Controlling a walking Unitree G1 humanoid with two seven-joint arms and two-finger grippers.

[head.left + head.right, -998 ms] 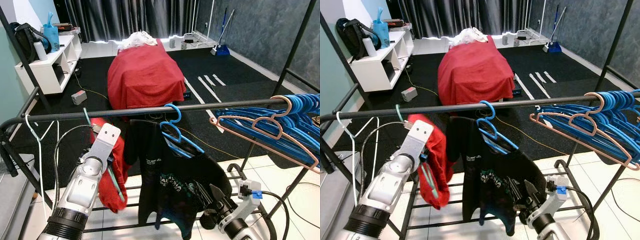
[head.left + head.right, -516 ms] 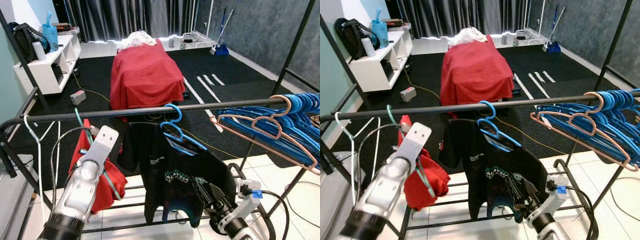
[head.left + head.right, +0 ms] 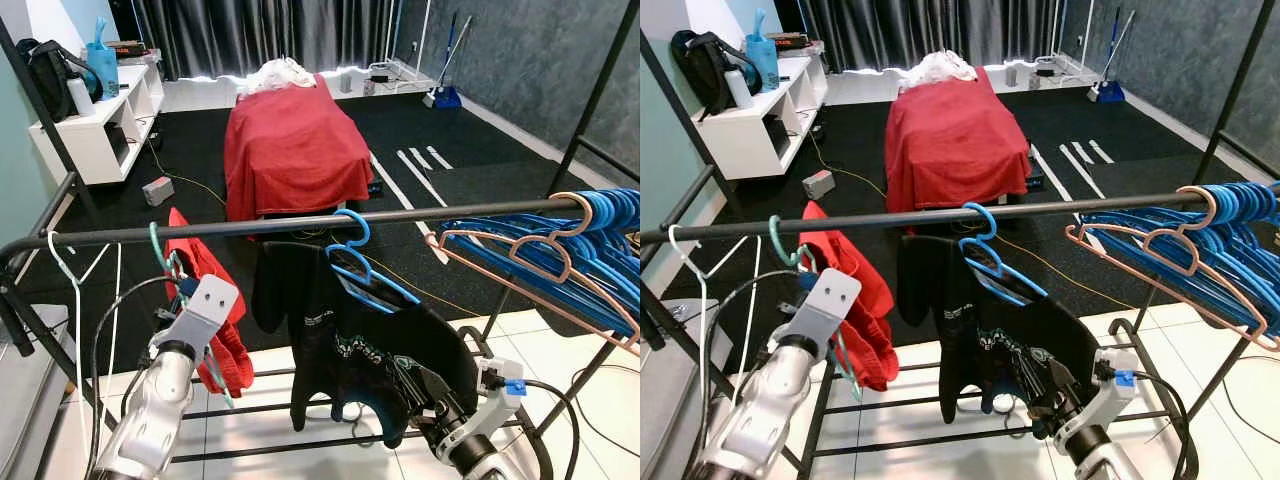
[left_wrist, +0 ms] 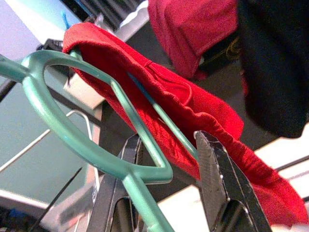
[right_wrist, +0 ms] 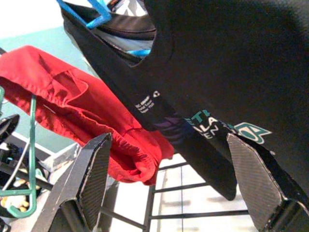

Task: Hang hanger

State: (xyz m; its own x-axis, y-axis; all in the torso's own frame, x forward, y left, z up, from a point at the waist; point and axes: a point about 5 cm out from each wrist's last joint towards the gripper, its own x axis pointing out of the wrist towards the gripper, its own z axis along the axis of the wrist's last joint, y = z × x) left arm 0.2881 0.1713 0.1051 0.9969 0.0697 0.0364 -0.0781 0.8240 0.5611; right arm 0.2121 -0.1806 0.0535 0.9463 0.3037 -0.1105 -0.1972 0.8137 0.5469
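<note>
Green hanger at open left gripper fingers below the rail — right gripper fingers spread.

looks like a spare room in a home used for laundry and storage. there's a black clothes rail up front with a black t-shirt and a bunch of blue hangers on it, a red cover draped over something low, a white shelf unit with a backpack, dark curtains, and a broom against the wall.
</note>
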